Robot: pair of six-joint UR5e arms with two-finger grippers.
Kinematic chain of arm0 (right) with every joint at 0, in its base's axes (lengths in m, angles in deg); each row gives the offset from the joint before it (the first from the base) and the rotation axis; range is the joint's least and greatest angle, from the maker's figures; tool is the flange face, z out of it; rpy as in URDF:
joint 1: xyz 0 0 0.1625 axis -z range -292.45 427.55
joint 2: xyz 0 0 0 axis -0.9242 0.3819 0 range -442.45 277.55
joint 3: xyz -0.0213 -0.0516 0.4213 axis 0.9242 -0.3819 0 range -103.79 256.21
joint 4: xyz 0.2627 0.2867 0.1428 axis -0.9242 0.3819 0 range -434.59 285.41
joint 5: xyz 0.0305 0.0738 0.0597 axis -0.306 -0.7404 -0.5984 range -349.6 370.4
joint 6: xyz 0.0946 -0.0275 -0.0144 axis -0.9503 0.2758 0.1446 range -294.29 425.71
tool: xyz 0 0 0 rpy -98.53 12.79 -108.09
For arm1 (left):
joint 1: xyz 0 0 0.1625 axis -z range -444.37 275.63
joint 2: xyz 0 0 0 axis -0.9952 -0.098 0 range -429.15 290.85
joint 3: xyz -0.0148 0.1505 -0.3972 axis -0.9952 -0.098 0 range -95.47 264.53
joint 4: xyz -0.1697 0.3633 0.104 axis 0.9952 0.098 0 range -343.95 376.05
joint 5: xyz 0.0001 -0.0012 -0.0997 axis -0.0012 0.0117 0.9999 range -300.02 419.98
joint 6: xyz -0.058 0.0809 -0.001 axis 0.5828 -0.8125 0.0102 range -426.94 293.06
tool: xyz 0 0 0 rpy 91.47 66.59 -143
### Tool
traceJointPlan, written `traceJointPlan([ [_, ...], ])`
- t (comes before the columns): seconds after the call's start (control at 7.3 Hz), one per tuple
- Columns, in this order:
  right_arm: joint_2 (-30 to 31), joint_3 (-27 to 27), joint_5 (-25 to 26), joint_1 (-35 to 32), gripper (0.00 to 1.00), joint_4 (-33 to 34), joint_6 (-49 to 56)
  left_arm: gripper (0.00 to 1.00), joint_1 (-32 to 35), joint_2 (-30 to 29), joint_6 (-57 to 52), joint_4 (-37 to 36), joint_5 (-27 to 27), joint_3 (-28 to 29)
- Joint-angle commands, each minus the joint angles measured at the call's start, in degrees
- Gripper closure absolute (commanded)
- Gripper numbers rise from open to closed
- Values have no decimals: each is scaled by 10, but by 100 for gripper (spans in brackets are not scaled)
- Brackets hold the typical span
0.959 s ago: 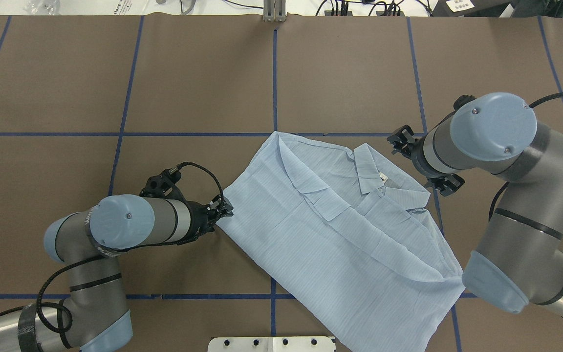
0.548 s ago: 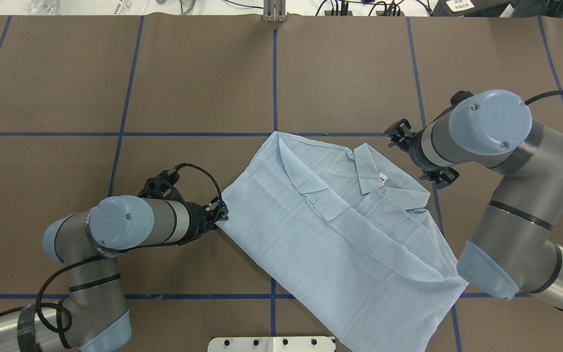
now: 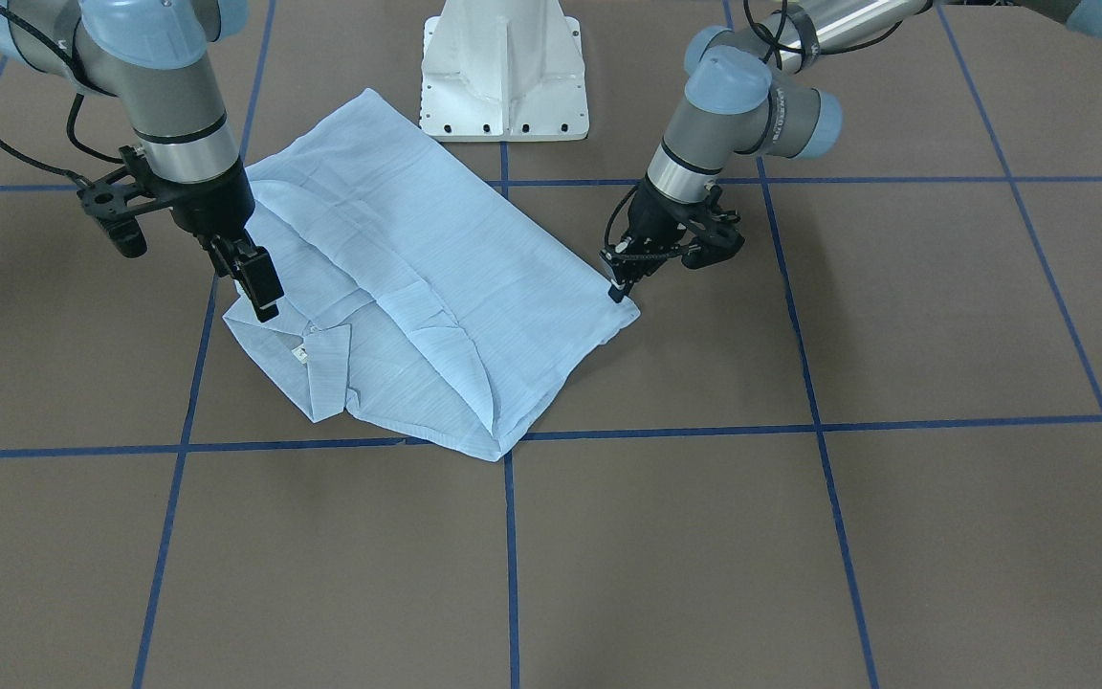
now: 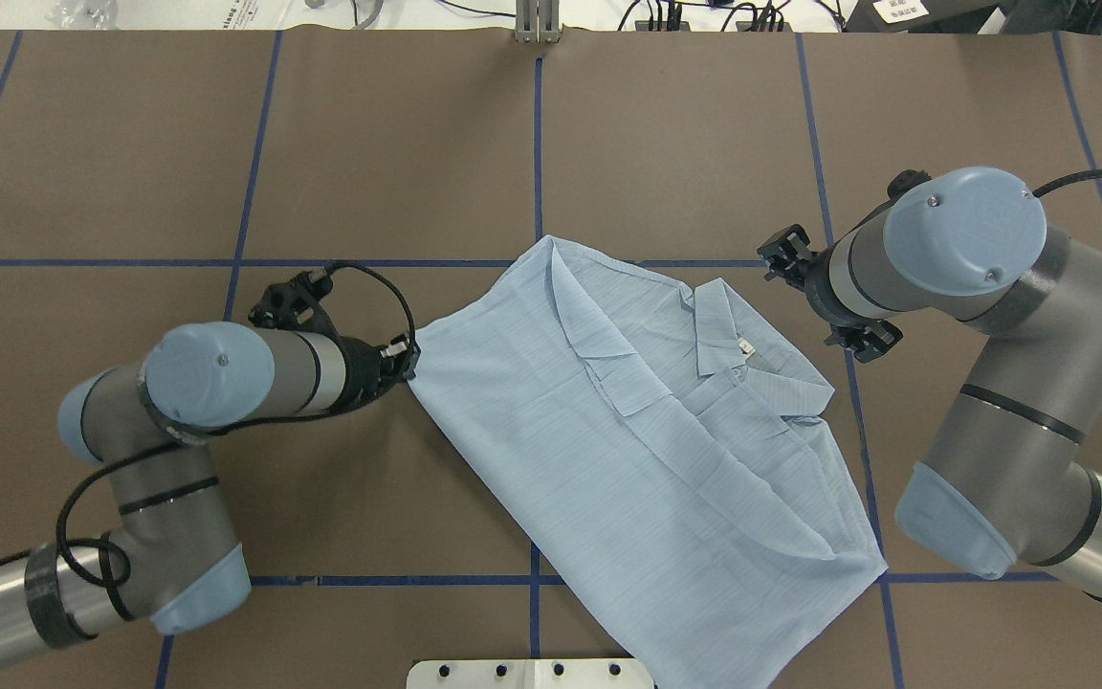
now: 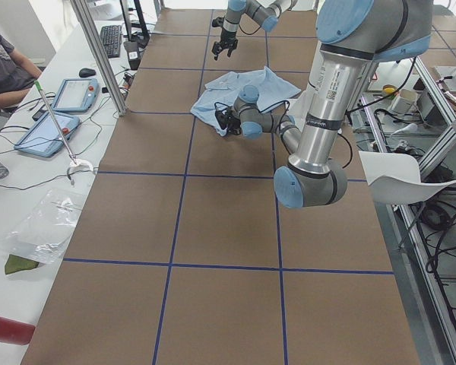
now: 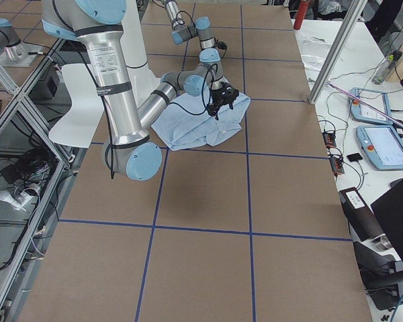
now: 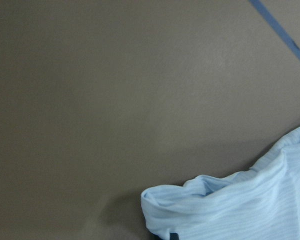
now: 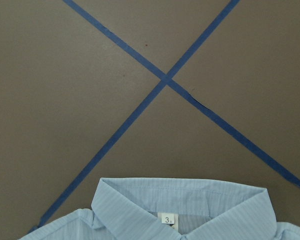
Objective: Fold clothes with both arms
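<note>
The pale-blue striped shirt [image 4: 647,450] lies partly folded on the brown table, collar and neck label [image 4: 747,347] toward the right arm. It also shows in the front view [image 3: 436,258]. My left gripper [image 4: 407,362] is shut on the shirt's left corner, low at the table; in the front view [image 3: 618,290] it pinches that corner. The left wrist view shows the bunched corner [image 7: 240,205]. My right gripper [image 3: 262,297] hovers well above the table beside the shirt's collar, open and empty. The right wrist view shows the collar [image 8: 185,210] below it.
The white pedestal base [image 3: 503,77] stands at the robot's side, next to the shirt's hem. Blue tape lines [image 4: 537,144] grid the table. Tablets [image 5: 61,95] and cables lie on the side bench, where a person [image 5: 0,61] sits.
My left gripper has pulled the shirt's corner to the left and away from the robot, dragging the whole shirt a little left. The right wrist has shifted slightly away from the robot.
</note>
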State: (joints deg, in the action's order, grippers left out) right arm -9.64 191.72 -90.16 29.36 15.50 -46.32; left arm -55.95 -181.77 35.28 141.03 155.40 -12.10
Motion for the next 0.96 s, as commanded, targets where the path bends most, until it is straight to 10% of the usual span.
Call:
traceJointPlan([
  [0.0, -3, 2, -2, -1, 0, 0, 0, 100, 92, -69, -95, 4, 4, 89],
  [0.55, -55, -16, -2, 6, 0, -10, -1, 100, 154, -213, -139, 136, 2, 373],
  [0.82, -79, -40, -1, 20, 0, -55, 4, 63, 159, -224, -165, 136, 2, 381],
])
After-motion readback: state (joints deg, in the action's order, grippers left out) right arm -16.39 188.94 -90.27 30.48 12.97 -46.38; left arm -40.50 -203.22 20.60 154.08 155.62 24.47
